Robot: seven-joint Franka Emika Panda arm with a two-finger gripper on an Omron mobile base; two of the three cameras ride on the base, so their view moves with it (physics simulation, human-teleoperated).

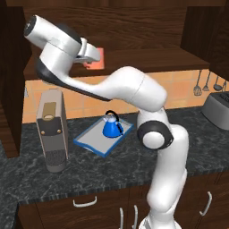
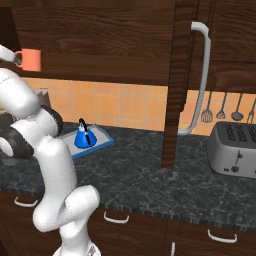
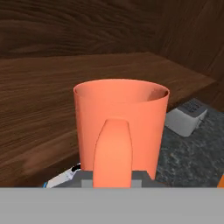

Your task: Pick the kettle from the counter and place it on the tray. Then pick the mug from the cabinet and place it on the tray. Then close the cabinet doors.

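My gripper point(image 1: 91, 57) is shut on the handle of the orange mug point(image 1: 97, 58), up at the open cabinet's wooden shelf point(image 1: 147, 58). In the hand view the mug point(image 3: 120, 113) stands upright and close, its handle point(image 3: 113, 148) between my fingers. It appears beside the arm at the upper left in the right base view, where the mug point(image 2: 31, 60) hangs by the shelf's front edge. The blue kettle point(image 1: 112, 126) sits on the blue-rimmed tray point(image 1: 91, 144) on the dark counter point(image 1: 112, 170). Both cabinet doors point(image 2: 172, 85) stand open.
A tall coffee machine point(image 1: 53, 129) stands left of the tray. A grey toaster point(image 2: 235, 147) sits at the right of the counter, under hanging utensils point(image 2: 222, 107). The open right door's bar handle point(image 2: 200, 75) juts over the counter.
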